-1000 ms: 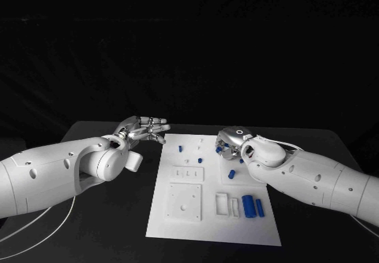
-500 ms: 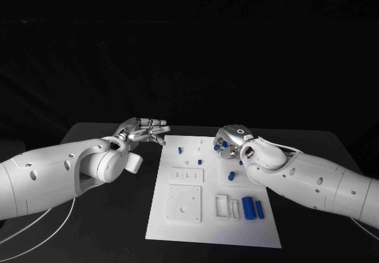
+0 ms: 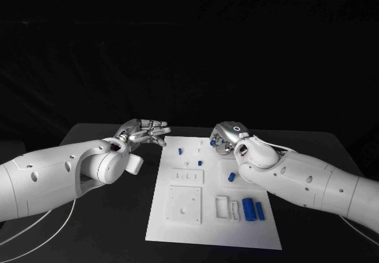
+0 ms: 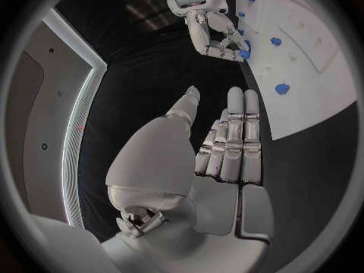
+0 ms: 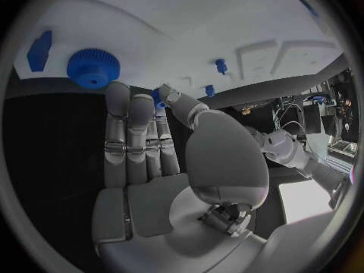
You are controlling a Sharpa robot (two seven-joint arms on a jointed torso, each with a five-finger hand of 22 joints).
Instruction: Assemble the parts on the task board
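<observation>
The white task board [image 3: 212, 219] lies in the middle of the black table. On it are a small blue peg [image 3: 180, 149], another peg [image 3: 200, 161], a blue piece [image 3: 231, 176] and two blue cylinders [image 3: 248, 208] lying side by side. My right hand [image 3: 227, 137] hovers over the board's far right part and pinches a small blue part [image 5: 157, 97] between thumb and a finger. A blue gear [image 5: 93, 68] sits on the board [image 5: 190, 30] just beyond its fingertips. My left hand [image 3: 147, 131] is off the board's far left corner, fingers straight, holding nothing.
Raised white blocks and recessed slots [image 3: 183, 204] fill the near half of the board. A flat blue piece [image 5: 39, 50] lies beside the gear. Bare black table [image 3: 95, 230] runs along both sides of the board.
My right hand has drifted a little to the left and toward the board's far edge with the small blue part. The left hand has barely moved.
</observation>
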